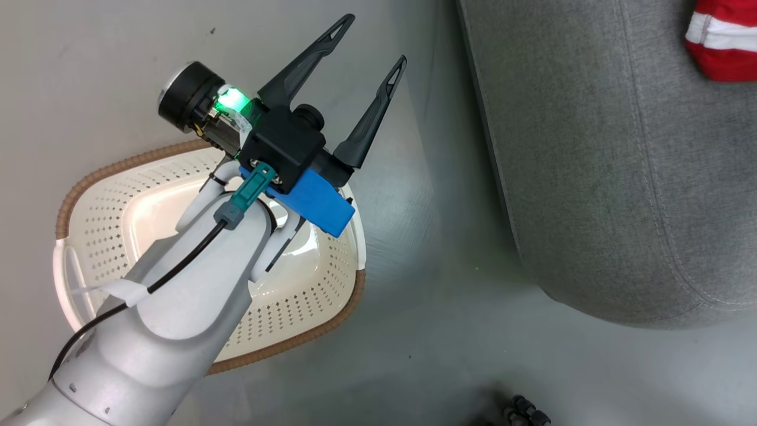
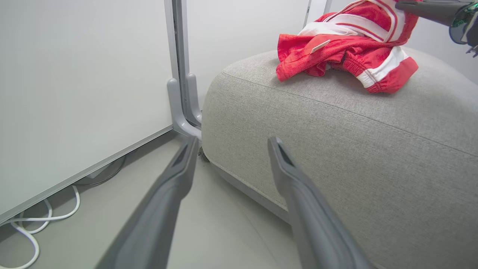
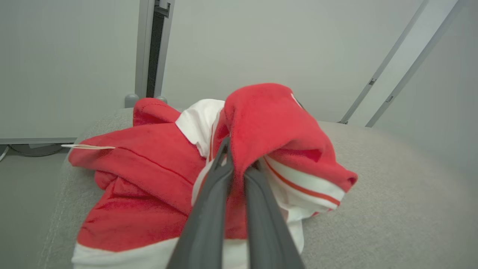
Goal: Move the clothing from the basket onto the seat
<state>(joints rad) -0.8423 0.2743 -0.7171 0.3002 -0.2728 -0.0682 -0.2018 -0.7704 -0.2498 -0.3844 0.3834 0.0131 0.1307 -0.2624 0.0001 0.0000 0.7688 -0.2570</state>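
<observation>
Clothing (image 3: pixel 149 175) is on the seat (image 3: pixel 392 194), bunched in one red heap near the cushion's rounded edge; can't tell where one garment ends and the next starts. The right gripper (image 3: pixel 237 168) has its fingers pinched together on a raised fold of red fleece-like fabric with white trim and thin red stripes. The fold drapes over the fingertips and the rest of the heap rests on the cushion. A broad white band runs along the near hem, and a small pale tag sticks out on the left side of the right wrist view.

Seat: grey woven upholstery, rounded corners, stitched seam running just in from the edge.

Basket (image 1: pixel 100 236) is on the floor (image 1: pixel 426 307), well apart from the seat with bare grey floor between. It's cream perforated plastic, rounded-rectangular, with a brown woven-look rim and white handles. The left forearm crosses over it and hides much of its middle.

Left gripper (image 1: pixel 375 38) has its fingers spread wide with nothing between them, and hangs over the floor beside the basket, pointing towards the seat. Black cable (image 1: pixel 177 266) runs along that forearm.

Beyond the seat: a grey upright post (image 2: pixel 181 74) with a curved foot, tight to the cushion's corner. Next to it is a white wall panel (image 2: pixel 74 93), with a white cord (image 2: pixel 37 220) looped on the floor under it.
</observation>
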